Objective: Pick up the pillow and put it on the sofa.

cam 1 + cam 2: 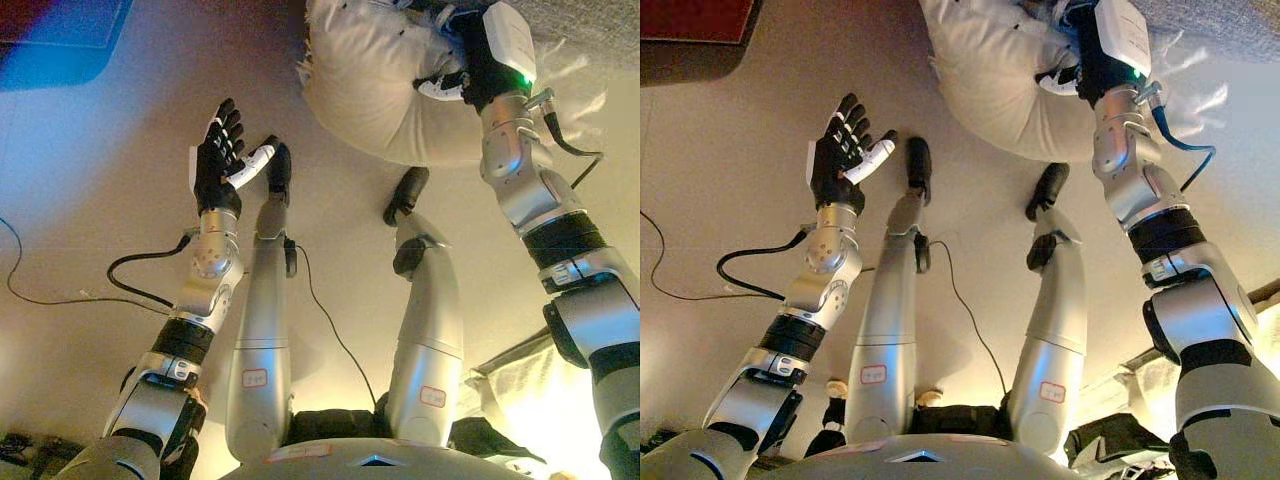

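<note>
- The pillow (375, 85) — white, bulging — is seen above the floor (90, 230) at the top of both views; its upper edge is cut off.
- The right robot hand (462, 72) is pressed against the pillow's right side; whether it is gripping cannot be told, its fingers being largely hidden.
- The left robot hand (222, 152) is held up wide, fingers spread, well apart from the pillow — nothing is held.
</note>
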### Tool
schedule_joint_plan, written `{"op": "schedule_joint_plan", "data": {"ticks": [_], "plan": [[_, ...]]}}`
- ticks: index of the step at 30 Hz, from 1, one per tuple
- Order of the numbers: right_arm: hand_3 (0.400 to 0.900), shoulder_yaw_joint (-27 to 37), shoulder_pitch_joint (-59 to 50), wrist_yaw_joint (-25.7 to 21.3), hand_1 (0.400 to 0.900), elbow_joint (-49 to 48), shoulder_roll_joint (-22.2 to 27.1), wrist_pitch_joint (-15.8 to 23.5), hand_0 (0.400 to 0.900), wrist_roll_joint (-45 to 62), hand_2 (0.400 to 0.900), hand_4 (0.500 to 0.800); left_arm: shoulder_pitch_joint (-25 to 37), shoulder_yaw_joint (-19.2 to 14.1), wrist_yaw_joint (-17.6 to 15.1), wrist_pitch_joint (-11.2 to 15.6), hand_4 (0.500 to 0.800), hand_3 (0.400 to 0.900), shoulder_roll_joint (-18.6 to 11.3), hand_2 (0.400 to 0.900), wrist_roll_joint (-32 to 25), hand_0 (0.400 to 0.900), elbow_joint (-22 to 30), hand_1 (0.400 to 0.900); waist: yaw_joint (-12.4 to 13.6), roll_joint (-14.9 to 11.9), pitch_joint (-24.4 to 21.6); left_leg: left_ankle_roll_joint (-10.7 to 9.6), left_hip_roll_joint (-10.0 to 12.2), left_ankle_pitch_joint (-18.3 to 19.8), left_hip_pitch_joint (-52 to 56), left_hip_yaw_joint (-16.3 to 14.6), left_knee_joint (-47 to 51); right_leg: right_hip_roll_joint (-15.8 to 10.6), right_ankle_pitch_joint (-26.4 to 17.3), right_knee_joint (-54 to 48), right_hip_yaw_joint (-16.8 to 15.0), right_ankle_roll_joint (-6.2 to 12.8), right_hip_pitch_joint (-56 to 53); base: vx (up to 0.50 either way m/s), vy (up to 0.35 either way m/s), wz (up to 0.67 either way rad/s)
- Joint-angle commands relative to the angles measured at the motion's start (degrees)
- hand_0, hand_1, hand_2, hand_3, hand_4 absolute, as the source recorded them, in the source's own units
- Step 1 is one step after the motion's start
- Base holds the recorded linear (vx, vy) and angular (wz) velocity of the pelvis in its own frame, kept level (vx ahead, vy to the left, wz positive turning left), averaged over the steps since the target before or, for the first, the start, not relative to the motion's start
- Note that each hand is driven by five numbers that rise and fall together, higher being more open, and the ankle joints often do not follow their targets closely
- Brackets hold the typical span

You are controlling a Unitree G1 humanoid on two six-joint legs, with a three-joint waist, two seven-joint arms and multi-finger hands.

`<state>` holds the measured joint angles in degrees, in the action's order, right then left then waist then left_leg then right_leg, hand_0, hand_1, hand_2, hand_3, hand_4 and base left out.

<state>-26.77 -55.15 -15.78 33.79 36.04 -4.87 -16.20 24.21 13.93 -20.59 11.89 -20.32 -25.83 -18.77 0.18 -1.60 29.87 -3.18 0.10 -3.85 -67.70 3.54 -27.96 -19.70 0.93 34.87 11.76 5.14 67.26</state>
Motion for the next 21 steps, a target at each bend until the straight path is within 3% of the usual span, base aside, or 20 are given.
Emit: {"op": "schedule_joint_plan", "data": {"ticks": [1, 2, 12, 21], "plan": [[0.4, 2.2, -7.3, -1.8, 0.4, -5.4, 1.9, 2.1, 0.4, 1.1, 0.4, 0.5, -1.3, -1.8, -0.3, 2.4, 0.8, 0.9, -0.8, 0.9, -1.4, 0.9, 5.6, 0.9, 1.8, -0.3, -0.1, -2.0, 0.1, 5.2, 2.6, 2.9, 2.4, -0.5, 2.1, 2.6, -2.2, 5.74, -2.0, 0.0, 0.0, 0.0], [0.4, 2.6, -7.1, -1.9, 0.4, -6.2, 2.1, 2.1, 0.4, 1.1, 0.4, 0.5, -1.2, -1.7, -0.4, 2.5, 0.8, 0.9, -0.7, 0.9, -1.4, 0.9, 5.6, 0.9, 1.9, -0.4, -0.1, -1.8, -0.1, 3.4, 1.7, 2.8, 2.8, -0.5, 0.4, 1.9, -1.9, 5.16, -1.4, 0.0, 0.0, 0.0], [0.4, 8.4, 0.0, -3.3, 0.4, -13.9, 1.2, 3.9, 0.4, -0.4, 0.4, 0.5, -0.9, -2.2, -0.8, 2.7, 0.8, 0.9, 0.1, 0.9, -0.4, 0.9, 4.8, 0.9, 1.6, -0.7, -0.1, -1.6, -0.5, 2.9, 3.8, 2.7, 3.6, -0.4, 0.3, 1.7, -2.0, 5.42, -3.2, 0.0, 0.005, 0.0], [0.4, 13.7, 12.9, -5.6, 0.4, -25.2, -0.4, 7.6, 0.4, -5.4, 0.4, 0.5, -2.3, -3.4, -2.6, 3.0, 0.8, 0.9, 1.1, 0.9, 3.8, 0.9, 1.3, 0.9, 0.4, -1.3, -0.1, -1.4, -0.1, 2.3, 17.3, 0.9, 7.5, 0.8, -1.8, -4.6, -1.8, 5.49, -16.5, -0.01, 0.017, -0.11]]}}
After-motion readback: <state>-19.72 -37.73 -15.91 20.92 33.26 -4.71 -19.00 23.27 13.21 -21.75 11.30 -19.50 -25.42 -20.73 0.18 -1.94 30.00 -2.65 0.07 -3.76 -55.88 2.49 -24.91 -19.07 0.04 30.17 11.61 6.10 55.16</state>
